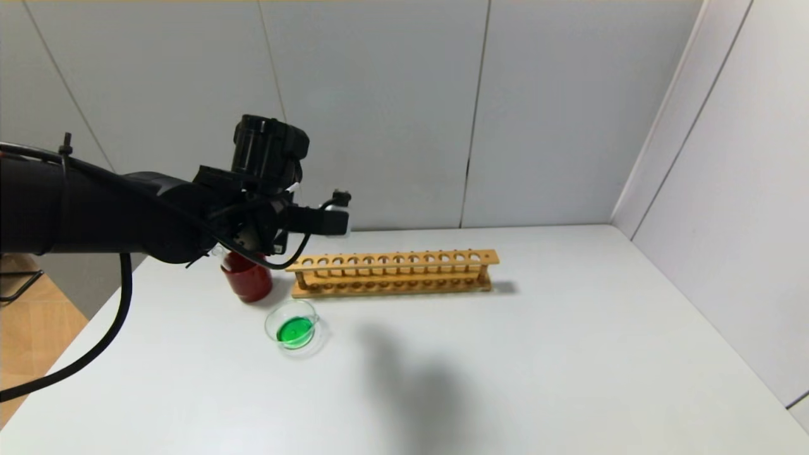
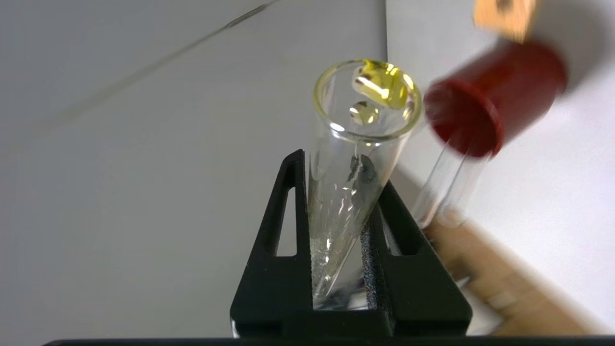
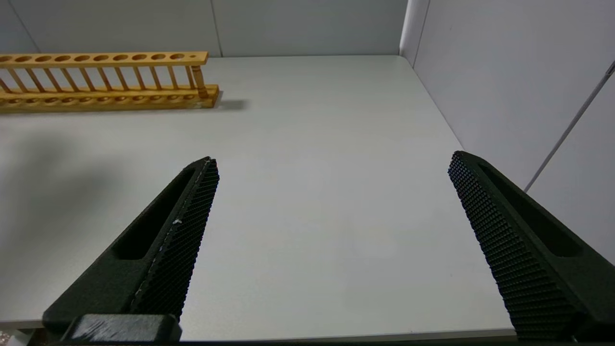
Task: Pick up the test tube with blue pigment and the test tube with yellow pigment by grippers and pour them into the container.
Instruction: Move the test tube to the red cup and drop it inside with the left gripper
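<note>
Both pours look done: left gripper (image 2: 343, 192) clenches the drained yellow tube (image 2: 353, 168) above the red cup (image 1: 246, 278); right gripper (image 3: 331, 202) hangs spread; next, drop it in.

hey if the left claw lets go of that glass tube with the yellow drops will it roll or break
Probably both. The test tube in the left claw is smooth, round and thin glass, so it would likely roll and might crack. It looks nearly drained, so light.
</note>
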You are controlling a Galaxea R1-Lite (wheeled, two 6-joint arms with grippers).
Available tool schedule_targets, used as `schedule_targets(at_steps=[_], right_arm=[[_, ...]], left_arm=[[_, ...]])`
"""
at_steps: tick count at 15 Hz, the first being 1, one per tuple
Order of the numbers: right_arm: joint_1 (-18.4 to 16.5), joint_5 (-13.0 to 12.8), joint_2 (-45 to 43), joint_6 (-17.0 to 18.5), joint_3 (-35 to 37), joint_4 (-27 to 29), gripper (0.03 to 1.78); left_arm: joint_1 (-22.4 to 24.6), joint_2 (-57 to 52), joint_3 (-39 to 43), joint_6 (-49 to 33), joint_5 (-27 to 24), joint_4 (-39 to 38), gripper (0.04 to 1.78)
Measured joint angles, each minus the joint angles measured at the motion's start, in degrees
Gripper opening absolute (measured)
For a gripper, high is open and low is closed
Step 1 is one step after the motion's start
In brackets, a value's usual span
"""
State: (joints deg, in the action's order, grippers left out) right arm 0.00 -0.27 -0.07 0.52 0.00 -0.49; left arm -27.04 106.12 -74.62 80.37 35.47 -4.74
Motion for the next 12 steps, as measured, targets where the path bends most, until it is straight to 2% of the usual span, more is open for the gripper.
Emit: schedule_targets(at_steps=[3, 4, 6, 8, 10, 12], right_arm=[[0.00, 0.02, 0.00, 0.00, 0.00, 0.00, 1.75], [0.00, 0.00, 0.00, 0.00, 0.00, 0.00, 1.75], [0.00, 0.00, 0.00, -0.01, 0.00, 0.00, 1.75], [0.00, 0.00, 0.00, 0.00, 0.00, 0.00, 1.75], [0.00, 0.02, 0.00, -0.01, 0.00, 0.00, 1.75], [0.00, 0.00, 0.00, 0.00, 0.00, 0.00, 1.75]], left_arm=[[-0.60, -0.85, -1.58, -25.99, -2.51, 0.56, 0.34], [-0.61, -0.99, -2.12, -34.45, -5.44, 0.65, 0.34], [-0.05, -1.13, -4.05, -51.05, -14.45, 0.59, 0.34], [2.49, -1.24, -5.58, -64.63, -22.64, 0.04, 0.34], [6.38, -1.35, -6.06, -73.59, -27.93, -1.84, 0.34], [9.00, -1.35, -4.49, -76.63, -29.72, -5.18, 0.34]])
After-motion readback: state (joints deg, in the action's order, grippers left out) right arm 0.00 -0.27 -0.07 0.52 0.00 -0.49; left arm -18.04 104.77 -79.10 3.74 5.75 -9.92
